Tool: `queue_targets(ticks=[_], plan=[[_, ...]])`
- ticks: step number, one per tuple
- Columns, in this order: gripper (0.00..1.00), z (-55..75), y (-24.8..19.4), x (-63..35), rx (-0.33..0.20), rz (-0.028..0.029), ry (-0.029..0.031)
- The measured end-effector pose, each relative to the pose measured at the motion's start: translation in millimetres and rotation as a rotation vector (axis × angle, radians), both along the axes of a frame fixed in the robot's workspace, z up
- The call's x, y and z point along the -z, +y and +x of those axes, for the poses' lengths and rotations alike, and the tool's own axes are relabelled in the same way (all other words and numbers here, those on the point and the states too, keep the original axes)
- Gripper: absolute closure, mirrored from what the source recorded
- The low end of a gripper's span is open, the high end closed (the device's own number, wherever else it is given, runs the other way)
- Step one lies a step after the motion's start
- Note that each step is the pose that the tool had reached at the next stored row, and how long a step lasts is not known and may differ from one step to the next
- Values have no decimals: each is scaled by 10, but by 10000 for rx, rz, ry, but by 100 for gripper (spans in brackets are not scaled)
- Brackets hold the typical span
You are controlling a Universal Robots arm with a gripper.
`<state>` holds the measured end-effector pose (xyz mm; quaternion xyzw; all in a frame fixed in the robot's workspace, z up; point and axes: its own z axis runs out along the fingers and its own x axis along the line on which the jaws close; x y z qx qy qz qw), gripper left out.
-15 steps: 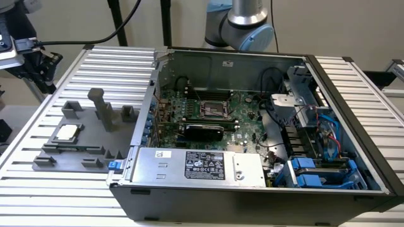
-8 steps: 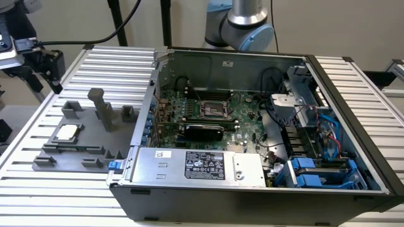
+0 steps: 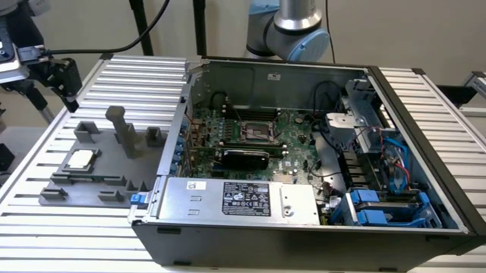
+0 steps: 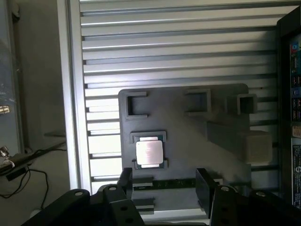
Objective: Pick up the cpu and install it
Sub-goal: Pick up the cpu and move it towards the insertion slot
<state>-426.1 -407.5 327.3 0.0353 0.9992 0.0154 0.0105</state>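
The cpu [image 3: 81, 160] is a small square chip with a pale silver top, lying flat in a recess of the grey fixture plate [image 3: 114, 165] on the slatted table, at the exterior view's left. In the wrist view the cpu [image 4: 149, 152] sits in its frame on the plate [image 4: 188, 136]. My gripper [image 3: 67, 82] hangs high above the table's far left corner, well apart from the chip. In the wrist view my gripper [image 4: 164, 188] is open, its two black fingers [image 4: 124, 181] spread wide with nothing held. The motherboard socket [image 3: 258, 132] sits inside the open computer case.
The open computer case [image 3: 304, 227] holds the motherboard, a power supply [image 3: 239, 199], cables and blue drive bays [image 3: 387, 207]. Grey posts [image 3: 125, 131] rise from the fixture plate. A thin dark green strip [image 4: 164, 183] lies on the plate near the cpu. Black cables hang behind.
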Motion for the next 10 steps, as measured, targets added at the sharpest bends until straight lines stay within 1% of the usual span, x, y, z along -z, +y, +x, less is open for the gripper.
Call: queue_targets(ticks=[3,10], plan=[[35,0,-1,26,-13,1,2],[35,0,-9,154,-194,1,8]])
